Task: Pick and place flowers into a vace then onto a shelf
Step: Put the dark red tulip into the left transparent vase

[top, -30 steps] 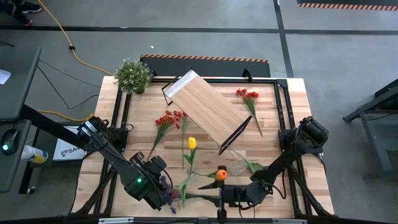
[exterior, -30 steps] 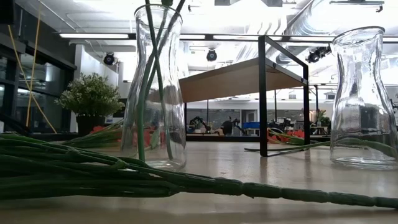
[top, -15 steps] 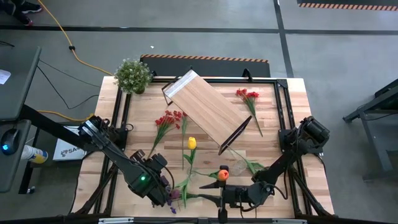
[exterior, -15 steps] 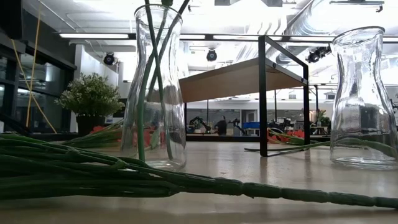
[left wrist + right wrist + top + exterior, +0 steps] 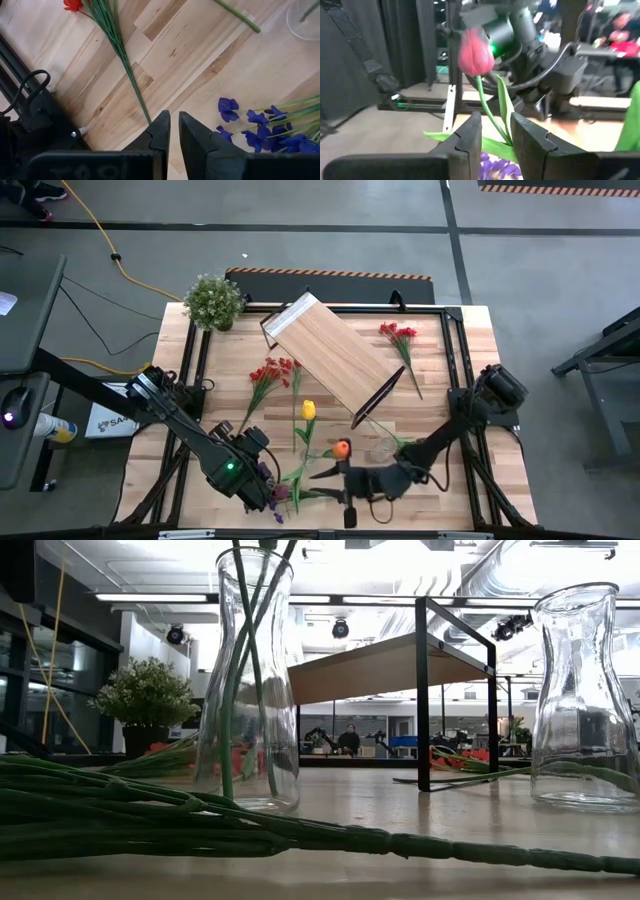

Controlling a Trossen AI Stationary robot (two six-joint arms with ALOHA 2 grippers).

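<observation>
counter (image 5: 440, 370): light wood w/ darker streaks, black frame. shelf (image 5: 330, 360): pale wood board, thin black legs. flowers: yellow tulip (image 5: 309, 410), orange tulip (image 5: 342, 448), red sprays (image 5: 270, 372) and (image 5: 398, 332), purple spray (image 5: 260, 125), pink tulip (image 5: 475, 52); all stems green. potted plant (image 5: 213, 300): green w/ whitish tips. vases (image 5: 245, 680) and (image 5: 585, 700): clear glass. arms dark, green led on left arm (image 5: 225, 470).

A robotics lab or workshop. A butcher-block table (image 5: 440, 405) stands on a grey concrete floor (image 5: 330, 245) marked with hazard-striped tape (image 5: 330, 273). Exposed ceiling ducts (image 5: 500, 565), strip lights (image 5: 200, 597) and distant workbenches (image 5: 350, 745) show behind.
</observation>
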